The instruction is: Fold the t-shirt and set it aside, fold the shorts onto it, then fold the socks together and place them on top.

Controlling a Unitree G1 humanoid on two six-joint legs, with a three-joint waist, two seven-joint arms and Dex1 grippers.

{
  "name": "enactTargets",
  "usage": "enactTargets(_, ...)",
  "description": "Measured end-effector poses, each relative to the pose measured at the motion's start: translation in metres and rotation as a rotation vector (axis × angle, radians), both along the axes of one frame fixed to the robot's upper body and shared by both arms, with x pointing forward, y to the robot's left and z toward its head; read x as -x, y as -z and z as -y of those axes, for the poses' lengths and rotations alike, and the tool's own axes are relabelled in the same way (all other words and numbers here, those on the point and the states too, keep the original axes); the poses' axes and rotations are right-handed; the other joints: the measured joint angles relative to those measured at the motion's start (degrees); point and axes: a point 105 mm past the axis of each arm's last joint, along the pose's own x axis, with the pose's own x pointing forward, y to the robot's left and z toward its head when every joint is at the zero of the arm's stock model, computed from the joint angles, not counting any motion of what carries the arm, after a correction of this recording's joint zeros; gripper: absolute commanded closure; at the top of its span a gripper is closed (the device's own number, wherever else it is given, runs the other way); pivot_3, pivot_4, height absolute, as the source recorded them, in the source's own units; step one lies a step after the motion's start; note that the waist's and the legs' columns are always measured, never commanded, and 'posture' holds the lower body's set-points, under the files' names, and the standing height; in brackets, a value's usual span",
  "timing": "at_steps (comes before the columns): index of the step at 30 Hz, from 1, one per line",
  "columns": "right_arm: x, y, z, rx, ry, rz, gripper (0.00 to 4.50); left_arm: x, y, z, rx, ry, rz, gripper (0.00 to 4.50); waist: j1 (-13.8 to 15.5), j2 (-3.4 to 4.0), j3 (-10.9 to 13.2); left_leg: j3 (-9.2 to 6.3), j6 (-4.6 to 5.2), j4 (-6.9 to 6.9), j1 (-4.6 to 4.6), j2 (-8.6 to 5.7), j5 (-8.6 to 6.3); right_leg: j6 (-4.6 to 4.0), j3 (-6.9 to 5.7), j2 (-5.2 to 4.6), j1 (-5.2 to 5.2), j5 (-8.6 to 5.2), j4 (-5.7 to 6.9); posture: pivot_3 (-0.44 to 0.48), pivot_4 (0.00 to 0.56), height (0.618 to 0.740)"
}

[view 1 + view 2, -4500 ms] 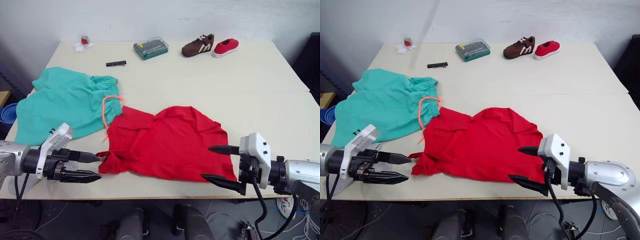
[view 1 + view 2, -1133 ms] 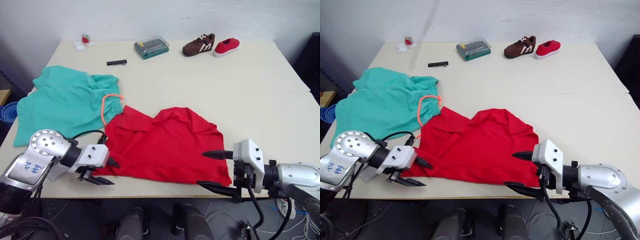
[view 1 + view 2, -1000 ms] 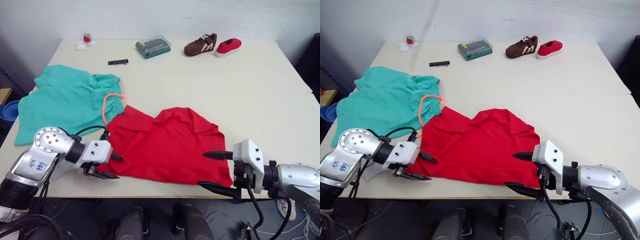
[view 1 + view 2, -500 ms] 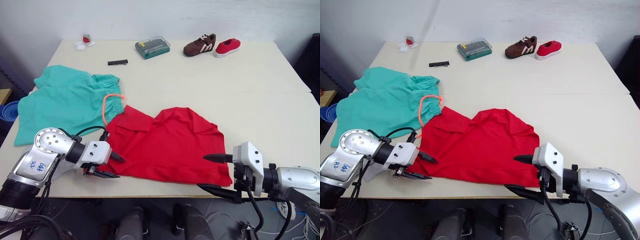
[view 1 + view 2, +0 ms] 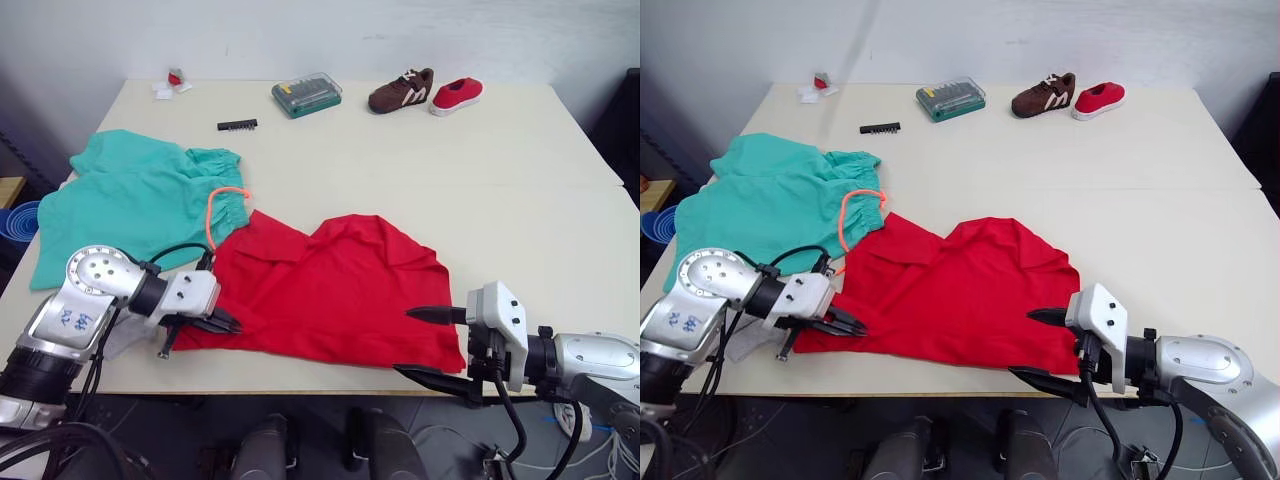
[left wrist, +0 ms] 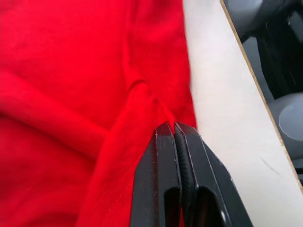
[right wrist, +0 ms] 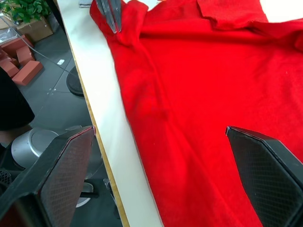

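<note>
1. Cloth first: your t-shirt [image 5: 335, 290] lies spread and rumpled on the table [image 5: 520, 170], at its near edge, with its left side lapping the orange drawstring [image 5: 215, 210] of the shorts [image 5: 130, 205].
2. Your left gripper [image 5: 228, 323] sits at the shirt's near-left corner. The left wrist view shows its fingers [image 6: 163, 156] pressed together with a fold of red fabric pinched at the tips.
3. Your right gripper [image 5: 425, 345] is at the shirt's near-right corner with its fingers spread wide, one tip above the fabric and one at the table edge, holding nothing.
4. The shorts lie flat at the left side of the table, waistband toward the shirt.
5. You can see a grey bit of cloth [image 5: 750, 340] under the left arm; whether it is the socks cannot be told.
6. At the far edge stand a brown shoe [image 5: 398, 90], a red shoe [image 5: 456, 92] and a bit case [image 5: 306, 94].
</note>
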Motion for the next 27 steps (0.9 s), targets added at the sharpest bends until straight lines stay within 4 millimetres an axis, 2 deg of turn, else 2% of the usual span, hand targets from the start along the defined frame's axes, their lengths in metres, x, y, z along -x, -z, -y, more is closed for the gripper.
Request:
enactTargets(4, 0.001, 0.001, 0.000, 0.001, -0.003, -0.004, 0.00, -0.023, -0.019, 0.015, 0.024, 0.017, 0.010, 4.48, 0.7, -0.01, 0.0, 0.01, 0.08, 0.21, -0.06, -0.01, -0.04, 0.07, -0.01, 0.06, 0.02, 0.04, 0.03, 0.000, 0.150, 0.740)
enactTargets(6, 0.001, 0.000, -0.001, 0.001, -0.007, 0.000, 0.00, -0.035, -0.021, 0.021, -0.006, 0.025, 0.027, 4.48, 1.0, -0.03, 0.0, 0.03, 0.12, 0.27, -0.07, -0.01, -0.06, 0.11, 0.01, 0.09, 0.03, 0.06, 0.03, 0.000, 0.150, 0.740)
enactTargets(8, 0.000, 0.000, -0.001, 0.003, -0.008, 0.005, 0.00, -0.044, -0.017, 0.023, -0.038, 0.030, 0.029, 4.48, 1.0, -0.04, 0.0, 0.05, 0.18, 0.29, -0.08, -0.02, -0.10, 0.13, 0.02, 0.08, 0.03, 0.07, 0.02, 0.000, 0.150, 0.740)
enactTargets(12, 0.000, -0.001, -0.003, 0.006, -0.014, 0.012, 0.00, -0.054, 0.003, 0.036, -0.073, 0.078, 0.008, 4.48, 0.8, -0.05, 0.0, 0.08, 0.24, 0.37, -0.13, -0.01, -0.13, 0.15, 0.04, 0.09, 0.02, 0.09, 0.01, 0.000, 0.150, 0.740)
enactTargets(16, -0.001, 0.001, -0.006, -0.004, -0.012, 0.006, 0.00, -0.059, 0.006, 0.039, -0.062, 0.091, 0.015, 3.59, 0.8, -0.08, 0.0, 0.06, 0.24, 0.40, -0.14, 0.00, -0.14, 0.15, 0.03, 0.08, 0.01, 0.08, 0.02, 0.000, 0.150, 0.740)
enactTargets(20, -0.002, 0.001, -0.006, -0.011, 0.002, 0.010, 0.00, -0.063, -0.008, 0.037, -0.003, 0.067, 0.045, 2.35, 0.8, -0.08, 0.0, 0.06, 0.27, 0.43, -0.14, 0.00, -0.15, 0.18, 0.04, 0.06, 0.02, 0.10, 0.03, 0.000, 0.150, 0.740)
enactTargets(23, -0.003, 0.001, -0.007, -0.011, 0.009, 0.013, 0.00, -0.064, -0.023, 0.034, 0.076, 0.019, 0.039, 2.35, 0.8, -0.08, 0.0, 0.06, 0.27, 0.43, -0.15, 0.00, -0.15, 0.18, 0.04, 0.07, 0.02, 0.10, 0.04, 0.000, 0.150, 0.740)
enactTargets(27, -0.007, 0.004, -0.010, -0.015, 0.023, 0.031, 0.00, -0.053, -0.067, 0.020, 0.215, -0.069, 0.020, 2.35, 0.3, -0.11, 0.0, 0.05, 0.25, 0.42, -0.14, 0.02, -0.14, 0.19, 0.05, 0.08, 0.03, 0.10, 0.05, 0.000, 0.150, 0.740)
